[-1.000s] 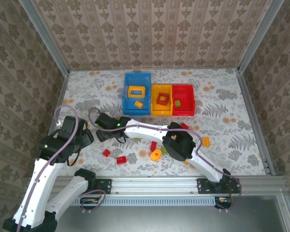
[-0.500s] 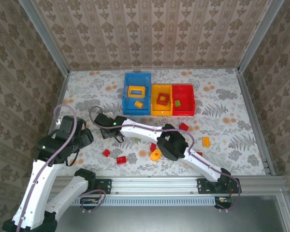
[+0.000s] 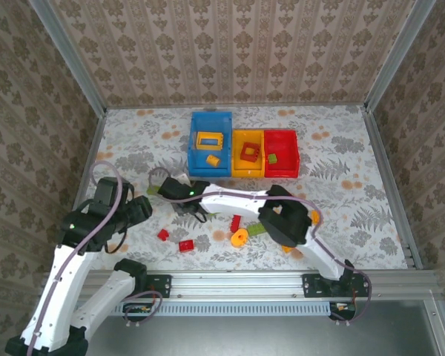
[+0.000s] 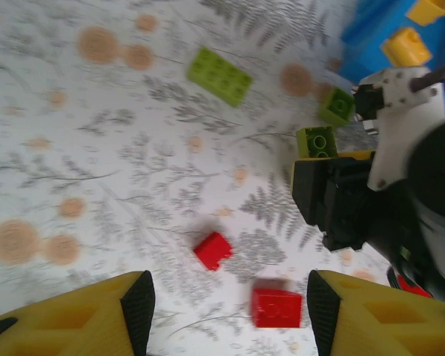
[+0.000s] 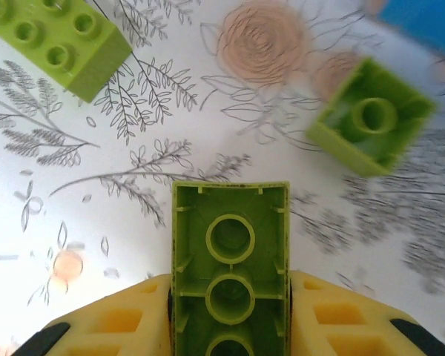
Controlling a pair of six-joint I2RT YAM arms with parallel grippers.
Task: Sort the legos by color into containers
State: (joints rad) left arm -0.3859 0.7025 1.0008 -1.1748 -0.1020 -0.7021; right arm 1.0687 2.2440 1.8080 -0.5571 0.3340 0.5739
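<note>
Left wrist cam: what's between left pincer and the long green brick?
Small red brick, nearer the left pincer; otherwise bare table up to the long green brick. Left wrist view.

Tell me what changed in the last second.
The right gripper, shut on a green brick, shifted right, uncovering the long green brick. The left gripper edged right toward the red bricks. The bins, their contents and the loose bricks stayed put.
</note>
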